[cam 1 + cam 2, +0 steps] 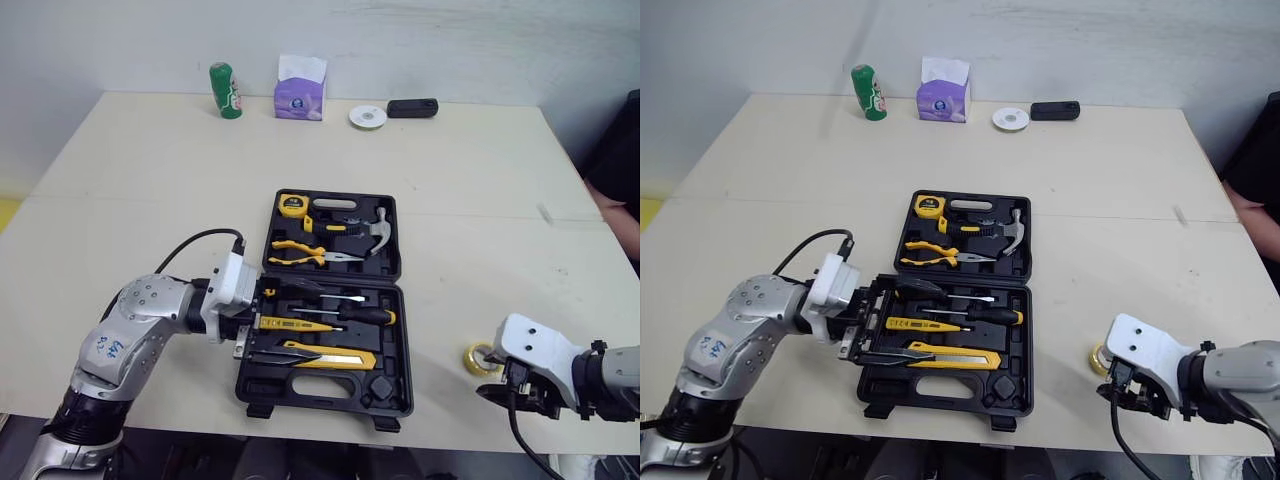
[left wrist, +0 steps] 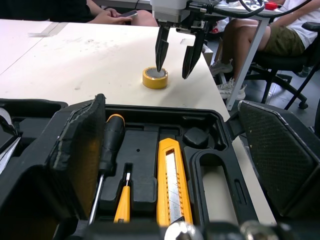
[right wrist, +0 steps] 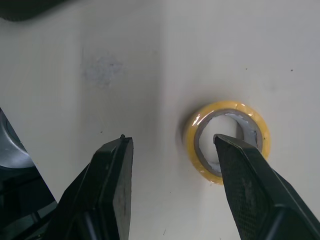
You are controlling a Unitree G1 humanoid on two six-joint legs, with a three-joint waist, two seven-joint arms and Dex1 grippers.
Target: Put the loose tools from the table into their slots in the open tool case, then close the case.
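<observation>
The black tool case lies open in the middle of the table, holding a tape measure, pliers, a hammer, a screwdriver and a yellow utility knife. My left gripper is open, its fingers straddling the left edge of the case's near half. A yellow tape roll lies loose on the table to the right of the case. My right gripper hangs open over the tape roll, one fingertip above its hole and the other outside it.
At the table's far edge stand a green bottle, a purple tissue box, a disc and a black device. A person sits at the right. The tape roll lies close to the table's front edge.
</observation>
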